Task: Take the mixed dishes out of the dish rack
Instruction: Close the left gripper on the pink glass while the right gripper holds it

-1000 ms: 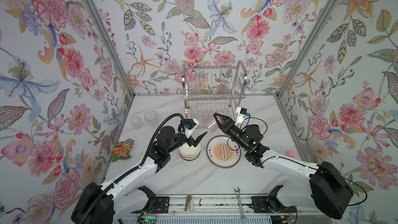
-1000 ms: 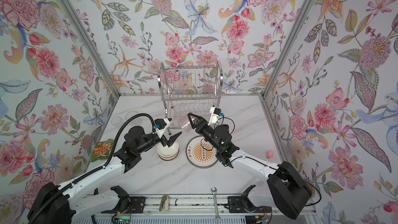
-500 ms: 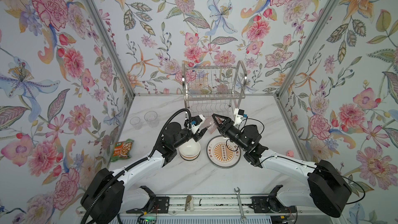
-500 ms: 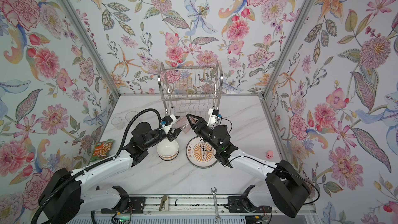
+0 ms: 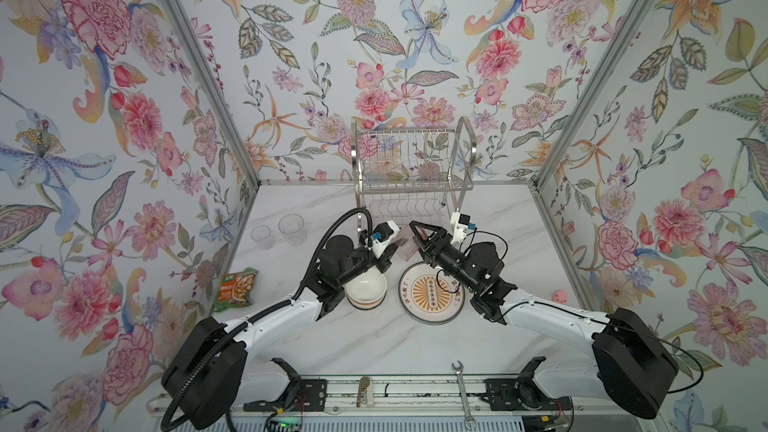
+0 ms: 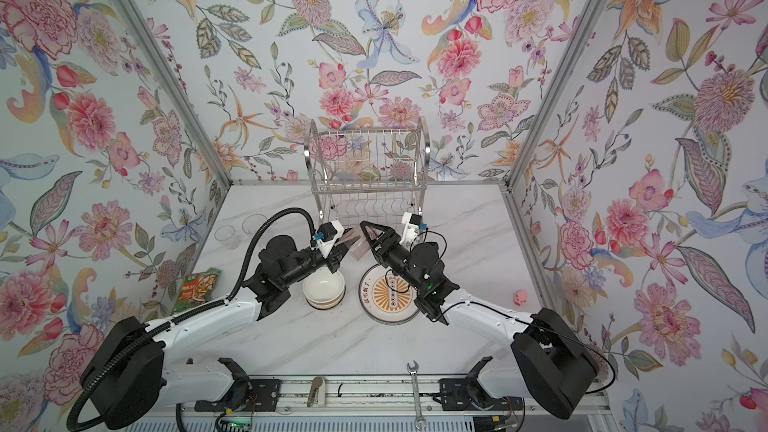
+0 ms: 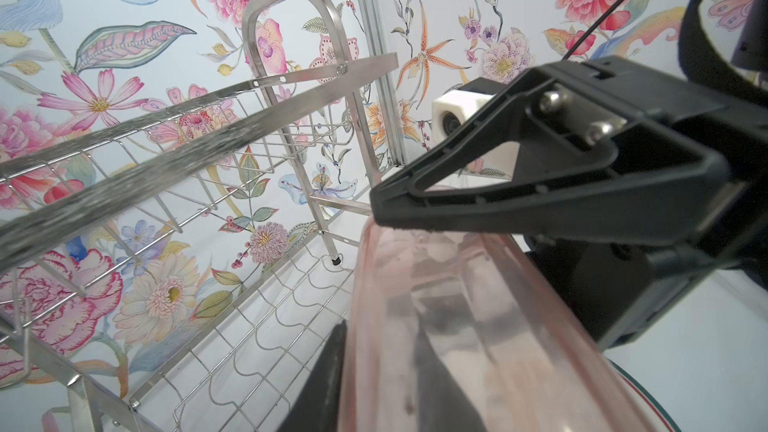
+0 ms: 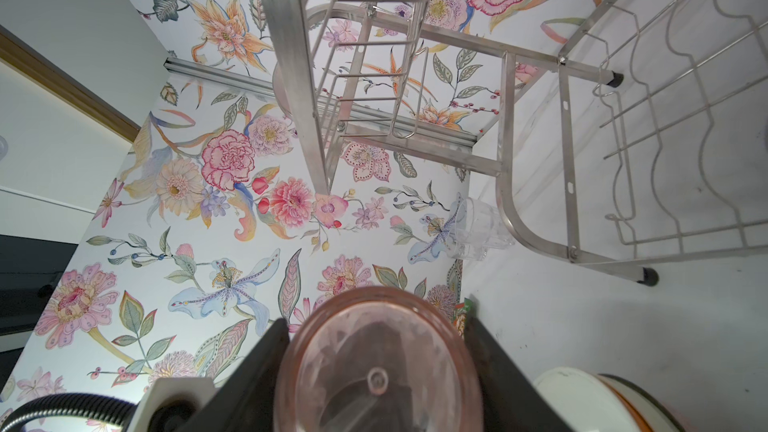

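A pink tumbler [image 5: 405, 245] [image 6: 357, 245] hangs on its side in front of the dish rack [image 5: 411, 176] [image 6: 365, 176], between both grippers. My right gripper [image 5: 415, 238] [image 8: 376, 322] is shut on it, one finger on each side of its body [image 8: 376, 367]. My left gripper [image 5: 395, 251] [image 7: 380, 326] is shut on its wall [image 7: 457, 305], one finger outside and one showing dark through the pink plastic. The rack's shelves [image 7: 166, 139] show only bare wire. A stack of bowls [image 5: 366, 290] and a sunburst plate [image 5: 430, 295] sit on the table below the arms.
Two clear tumblers [image 5: 262, 236] [image 5: 292, 229] stand at the left by the wall. A green-orange snack packet [image 5: 237, 288] lies nearer at the left. A wrench [image 5: 463, 392] rests on the front rail. A small pink toy [image 5: 559, 296] sits at the right wall.
My left gripper has moved from above the bowls up to the pink tumbler and its jaws have closed on the tumbler's wall. The right gripper has kept hold of the tumbler.
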Controlling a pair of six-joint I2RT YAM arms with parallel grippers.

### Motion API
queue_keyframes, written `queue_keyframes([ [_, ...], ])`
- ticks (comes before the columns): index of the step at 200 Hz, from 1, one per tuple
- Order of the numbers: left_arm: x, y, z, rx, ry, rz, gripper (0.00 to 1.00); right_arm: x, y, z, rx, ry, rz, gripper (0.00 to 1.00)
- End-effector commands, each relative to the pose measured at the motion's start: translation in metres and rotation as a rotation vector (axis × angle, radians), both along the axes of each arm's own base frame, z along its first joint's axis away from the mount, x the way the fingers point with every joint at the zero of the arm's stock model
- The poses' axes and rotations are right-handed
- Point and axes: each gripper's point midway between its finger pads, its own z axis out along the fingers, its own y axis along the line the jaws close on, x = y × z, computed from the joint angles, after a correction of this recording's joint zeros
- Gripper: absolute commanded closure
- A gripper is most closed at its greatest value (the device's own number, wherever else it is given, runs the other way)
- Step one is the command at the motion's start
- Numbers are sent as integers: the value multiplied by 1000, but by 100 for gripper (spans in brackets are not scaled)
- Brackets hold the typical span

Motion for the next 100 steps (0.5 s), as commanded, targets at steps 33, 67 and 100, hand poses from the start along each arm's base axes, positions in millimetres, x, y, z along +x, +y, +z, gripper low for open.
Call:
queue_keyframes([
  [33, -3, -11, 21, -38, -44, -42, 89, -2, 5, 0, 49, 16, 28, 97],
  [67, -3, -8, 23, -46, -42, -30, 100, -4, 8, -2, 58, 18, 58, 73],
  [100, -4, -4, 24, -42, -45, -16, 100, -3, 4, 2, 56, -19, 78, 36],
])
